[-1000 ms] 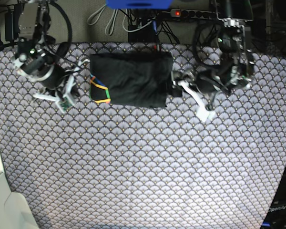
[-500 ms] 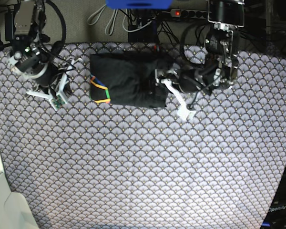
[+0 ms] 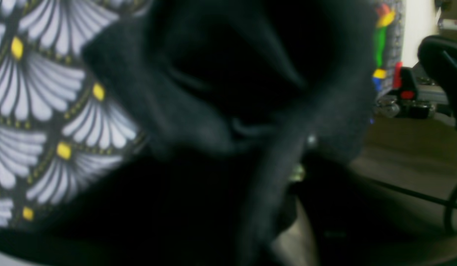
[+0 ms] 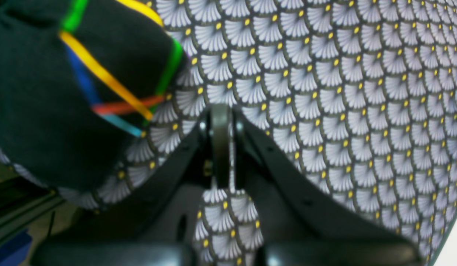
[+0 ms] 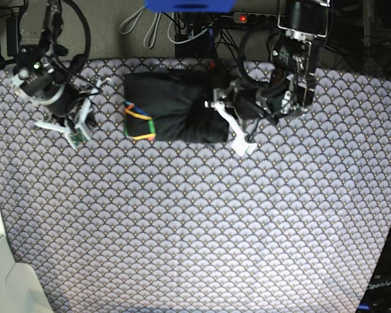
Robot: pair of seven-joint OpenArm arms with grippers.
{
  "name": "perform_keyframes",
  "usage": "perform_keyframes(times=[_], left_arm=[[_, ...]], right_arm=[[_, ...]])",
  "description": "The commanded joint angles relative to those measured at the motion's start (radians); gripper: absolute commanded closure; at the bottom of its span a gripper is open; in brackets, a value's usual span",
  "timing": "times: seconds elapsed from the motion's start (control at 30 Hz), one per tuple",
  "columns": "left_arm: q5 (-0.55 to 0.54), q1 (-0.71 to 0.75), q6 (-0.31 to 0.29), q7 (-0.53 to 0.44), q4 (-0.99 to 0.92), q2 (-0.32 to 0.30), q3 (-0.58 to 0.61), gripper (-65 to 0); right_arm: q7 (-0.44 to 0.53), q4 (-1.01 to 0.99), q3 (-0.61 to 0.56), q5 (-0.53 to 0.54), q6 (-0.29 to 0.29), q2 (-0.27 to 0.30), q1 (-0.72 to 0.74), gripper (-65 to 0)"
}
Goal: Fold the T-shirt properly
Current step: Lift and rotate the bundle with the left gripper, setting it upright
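The T-shirt [image 5: 173,107] lies folded into a dark block at the top middle of the cloth, its coloured line graphic [image 5: 138,120] at its left end. My left gripper [image 5: 214,105] is pressed into the shirt's right edge, where the fabric bunches. In the left wrist view dark shirt fabric [image 3: 199,122] fills the frame and hides the fingers. My right gripper [image 4: 219,144] is shut and empty, just off the shirt's graphic corner [image 4: 103,77]. In the base view it [image 5: 64,124] sits left of the shirt, apart from it.
The grey scallop-patterned cloth [image 5: 195,222] covers the whole table. Cables and a power strip [image 5: 260,18] lie behind the table's far edge. A white surface [image 5: 0,274] stands at the lower left corner.
My left gripper has moved left from beside the shirt into its right edge, and the fabric there has bunched. My right gripper has shifted slightly left and up, away from the shirt.
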Motion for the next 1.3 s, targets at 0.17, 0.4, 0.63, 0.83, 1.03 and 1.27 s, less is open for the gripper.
perform_keyframes(times=[0.17,0.4,0.63,0.83,1.03,1.27], left_arm=[[0.049,-0.038,0.011,0.036,0.011,-0.002,0.005,-0.2],[0.251,-0.122,0.011,0.043,0.016,0.038,0.01,-0.3],[0.408,-0.276,0.011,0.043,0.004,0.052,0.195,-0.3],[0.546,-0.449,0.011,0.043,-0.12,0.118,0.384,-0.3],[0.712,-0.606,0.009,-0.04,-0.412,0.229,0.505,-0.3],[0.802,-0.722,0.009,-0.153,-0.49,0.229,0.76,-0.4]], right_arm=[[0.017,0.022,0.046,0.014,-0.001,0.006,0.009,0.0],[0.017,0.022,0.135,0.015,-0.001,0.006,0.003,0.0],[0.017,0.017,0.281,0.015,-0.001,0.0,0.003,0.0],[0.017,0.014,0.439,0.015,-0.001,-0.01,0.003,0.0],[0.017,0.013,0.614,0.015,-0.001,-0.01,-0.002,0.0],[0.017,0.013,0.723,0.015,-0.001,-0.01,-0.033,0.0]])
